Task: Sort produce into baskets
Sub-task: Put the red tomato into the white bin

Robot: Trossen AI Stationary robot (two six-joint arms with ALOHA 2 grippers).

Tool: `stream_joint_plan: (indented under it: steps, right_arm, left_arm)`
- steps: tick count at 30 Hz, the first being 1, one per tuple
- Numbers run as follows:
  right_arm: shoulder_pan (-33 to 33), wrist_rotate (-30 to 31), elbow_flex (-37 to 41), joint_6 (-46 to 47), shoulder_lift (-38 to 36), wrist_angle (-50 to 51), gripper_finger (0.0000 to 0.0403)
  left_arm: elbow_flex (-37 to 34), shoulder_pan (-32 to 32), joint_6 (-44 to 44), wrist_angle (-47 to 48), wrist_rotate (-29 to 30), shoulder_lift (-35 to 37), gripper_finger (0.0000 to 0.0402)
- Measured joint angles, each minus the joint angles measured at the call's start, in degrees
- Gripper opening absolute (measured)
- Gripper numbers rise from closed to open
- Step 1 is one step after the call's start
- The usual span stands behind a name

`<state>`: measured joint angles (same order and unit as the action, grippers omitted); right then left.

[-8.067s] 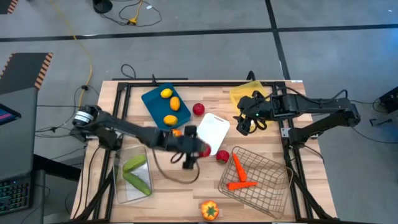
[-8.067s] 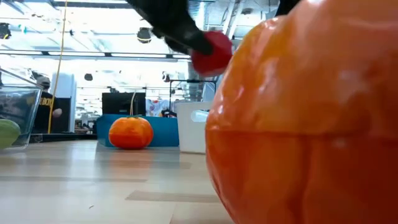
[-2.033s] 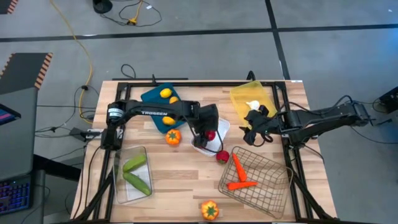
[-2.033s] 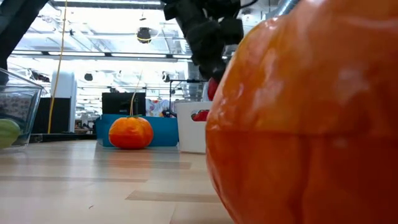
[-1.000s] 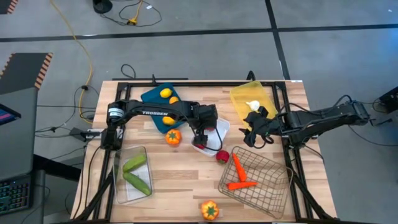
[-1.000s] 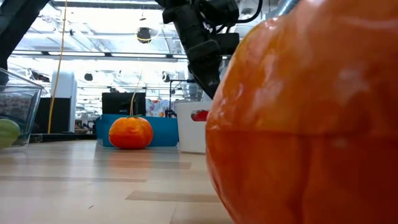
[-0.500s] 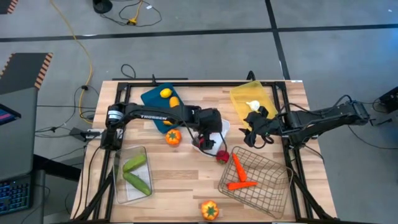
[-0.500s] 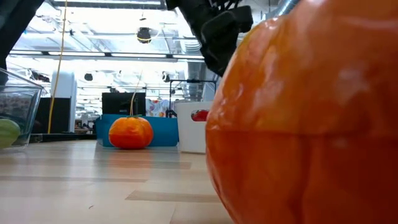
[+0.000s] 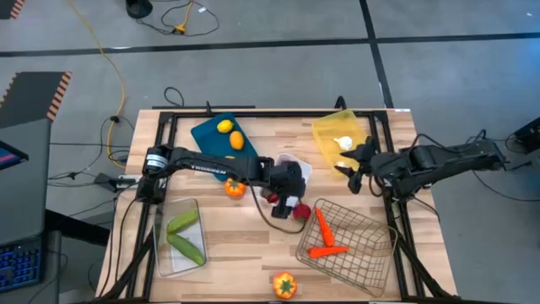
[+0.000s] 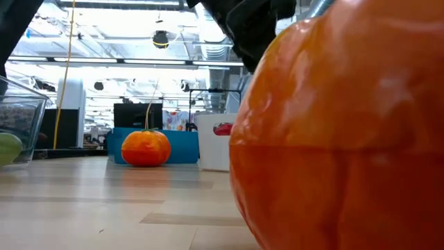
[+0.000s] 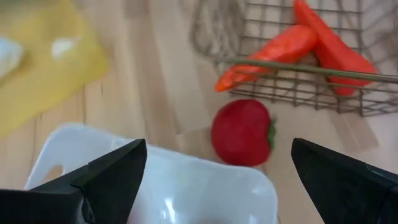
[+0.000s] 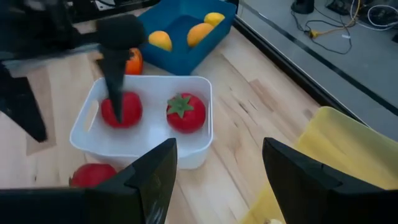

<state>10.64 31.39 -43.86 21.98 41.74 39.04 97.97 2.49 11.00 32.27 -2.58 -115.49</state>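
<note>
High view: the left gripper (image 9: 291,201) hangs over the near edge of the white tray (image 9: 297,165), its jaws spread wide and holding nothing. In the left wrist view a loose red tomato (image 11: 242,132) lies on the bare table (image 11: 149,93) between the two dark fingers (image 11: 106,171) and ahead of them, just past the tray's rim and apart from it. Behind the tomato stands the wire mesh basket (image 11: 323,93) with two orange-red carrots (image 11: 273,53) inside, and off to one side lies the yellow tray (image 11: 46,68). The right wrist view shows two more red pieces, a tomato with a green stem (image 12: 186,112) and a plainer one (image 12: 122,109), resting inside the white tray, with one of the left arm's fingers standing in front of the plainer one. The right gripper (image 9: 355,171) waits at the near edge of the yellow tray, which holds white garlic (image 9: 342,143); its jaws are partly apart and empty. Elsewhere in the high view, the teal tray (image 9: 207,135) carries yellow citrus (image 9: 224,127), an orange pepper (image 9: 234,188) lies on the table beside the left arm, the clear bin (image 9: 166,253) holds two green cucumbers (image 9: 182,222), and an orange-red pepper (image 9: 284,285) sits at the table's near edge, filling much of the low view.
</note>
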Motion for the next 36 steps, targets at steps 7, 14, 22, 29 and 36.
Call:
stream_joint_plan:
  steps: [7, 14, 22, 29, 36]
  right_arm:
    - [0.0, -0.01, 0.0, 0.02, -0.49, 2.34, 0.0265]
    - [-0.01, -0.37, 0.02, 0.07, 0.84, 2.29, 0.0265]
    - [-0.35, -1.19, 0.02, 0.07, 2.57, 2.3, 0.0265]
    - [-0.56, -1.3, 0.11, 0.07, 4.51, 2.0, 0.0265]
    - [-0.67, -1.32, 0.11, 0.07, 6.01, 1.97, 0.0265]
  left_arm:
    - [0.04, 1.53, 5.97, -3.16, -0.54, -2.92, 0.0387]
    - [0.0, 2.33, 9.4, -6.83, 0.33, -7.34, 0.0387]
    - [0.03, 2.29, 9.57, -8.33, -1.82, -9.98, 0.0387]
    - [-0.09, 2.44, 10.11, -8.7, -1.14, -12.38, 0.0387]
    - [0.04, 2.39, 11.62, -10.17, -0.56, -12.14, 0.038]
